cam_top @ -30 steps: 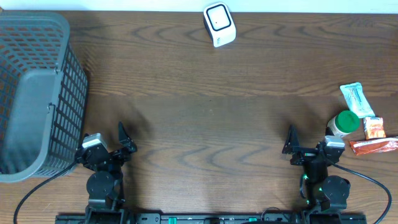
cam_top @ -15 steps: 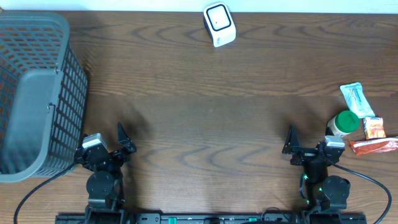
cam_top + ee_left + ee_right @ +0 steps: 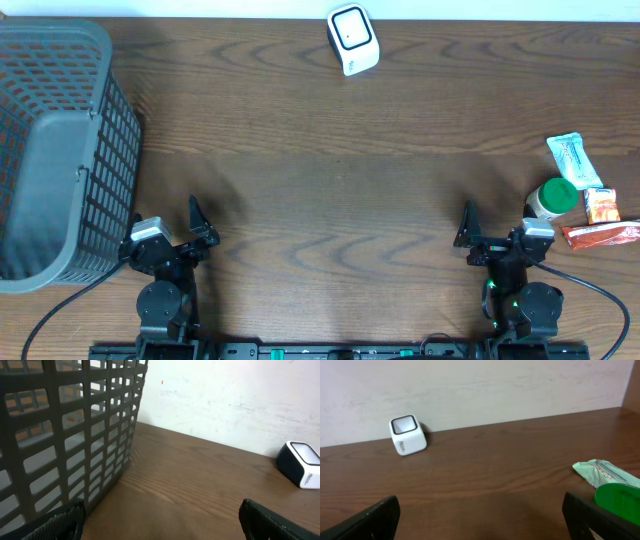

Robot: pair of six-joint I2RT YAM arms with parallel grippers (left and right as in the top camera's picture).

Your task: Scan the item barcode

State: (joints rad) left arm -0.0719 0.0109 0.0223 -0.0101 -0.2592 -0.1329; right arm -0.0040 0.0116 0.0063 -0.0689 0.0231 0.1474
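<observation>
Two sets of jaws, both spread wide and holding nothing: left gripper (image 3: 203, 225) at lower left, right gripper (image 3: 465, 228) at lower right, tips over bare wood. Just beside the right gripper, toward the right edge of the frame, stands the green-capped bottle (image 3: 553, 197), the likeliest item to scan. It looks stiff, probably light, and round, so it may twist or roll; I'd pinch it across the white body under the cap. Soft goods crowd it: a pale pouch (image 3: 573, 158) above, an orange sachet (image 3: 601, 205) and a red packet (image 3: 600, 235) to its right. Those are flat and slick, hard to lift off the wood. Scanner (image 3: 353, 40) waits at top centre, near the table's (image 3: 330, 180) far edge. Wide open room between. Basket (image 3: 110, 170) fills the upper left, well apart.
</observation>
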